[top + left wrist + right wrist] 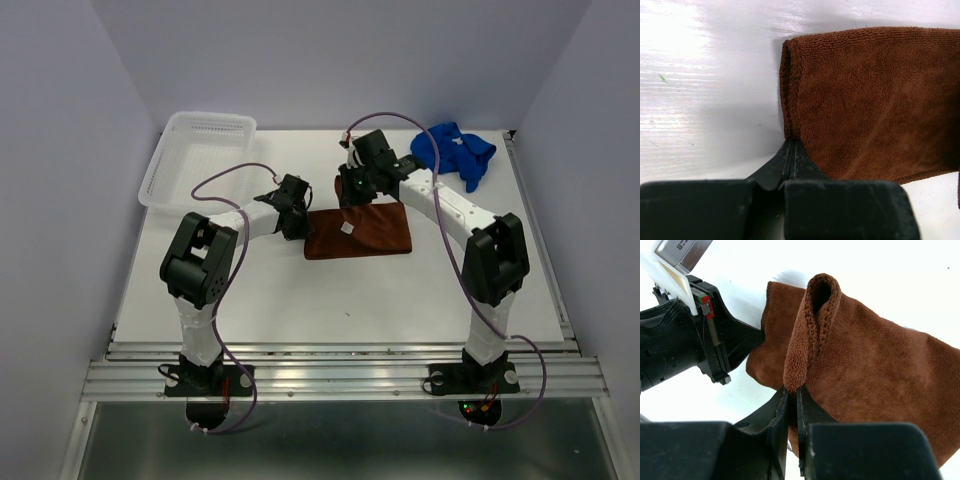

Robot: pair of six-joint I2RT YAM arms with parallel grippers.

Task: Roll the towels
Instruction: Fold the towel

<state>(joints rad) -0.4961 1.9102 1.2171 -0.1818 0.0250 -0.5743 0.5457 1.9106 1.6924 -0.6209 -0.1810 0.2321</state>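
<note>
Brown towel [365, 235] lies folded mid-scene, white tag [347, 228] up, one edge lifted; blue towel [455, 152] crumpled far right

White table [330, 300]: folded rust-brown towel [370, 235] center, crumpled blue towel [455, 152] far right, mesh basket [160, 185] far left

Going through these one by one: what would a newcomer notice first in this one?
The rust-brown towel in the middle of the table draws the eye. The right gripper pinches its edge up into a raised loop, and the left gripper is closed on its left edge. The blue towel lies crumpled at the far right corner, and a white mesh basket sits far left.
</note>
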